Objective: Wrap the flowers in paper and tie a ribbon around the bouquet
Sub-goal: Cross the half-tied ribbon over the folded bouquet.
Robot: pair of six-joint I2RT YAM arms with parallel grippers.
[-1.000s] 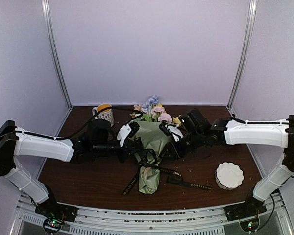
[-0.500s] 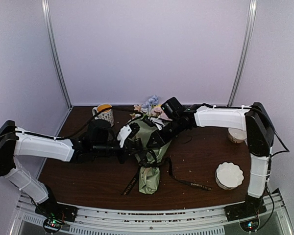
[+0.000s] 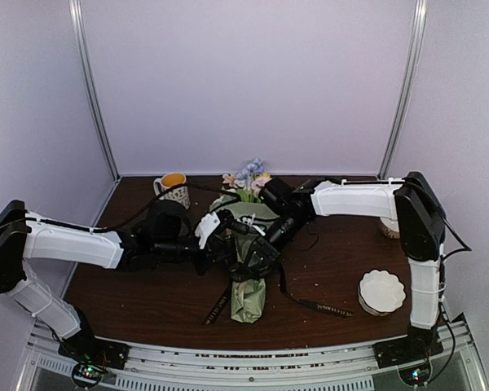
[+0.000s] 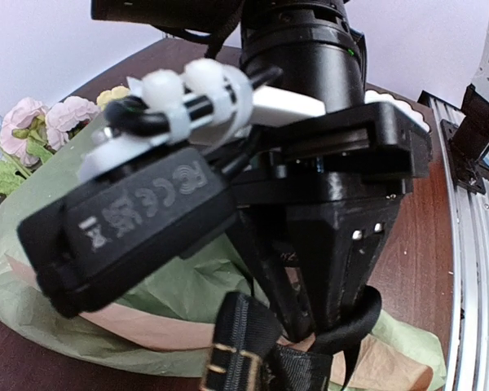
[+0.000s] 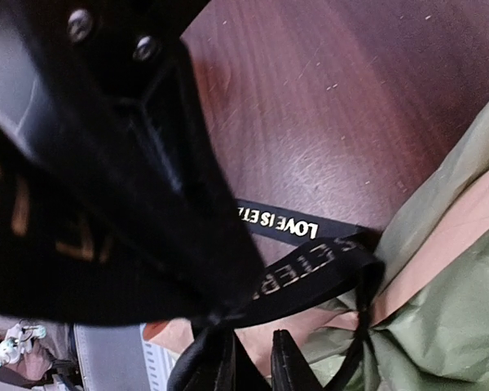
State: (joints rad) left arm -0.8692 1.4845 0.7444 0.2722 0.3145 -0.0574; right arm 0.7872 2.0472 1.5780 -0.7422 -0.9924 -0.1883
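Dark brown wood-grain table (image 3: 147,301), lightly scuffed, with matte lilac walls (image 3: 244,81) behind. Bouquet (image 3: 248,287) lies mid-table, narrow end pointing at the near edge and wide end at the far edge. Paper (image 5: 440,326) is a thin, crinkled cone, sage green outside, with the peach-tan side showing along the folds. Flowers (image 4: 53,118) are small soft pink, yellow and pale blue blooms with green leaves, sticking out of the wide end. Ribbon (image 5: 285,224) is flat, narrow and black with light block lettering. It cinches the cone's waist, and its loose tails trail flat on the wood toward the near edge on both sides. Left gripper (image 4: 310,322) is clenched, its tapered black fingertips pinched into a loop of ribbon right over the paper. Right gripper (image 3: 265,240) is at the same waist from the far-right side; view too dark and blurred, so can't tell its grip. Patterned mug (image 3: 174,190) sits near the far-left corner. White scalloped dish (image 3: 381,292) sits near-right, well apart from the bouquet.
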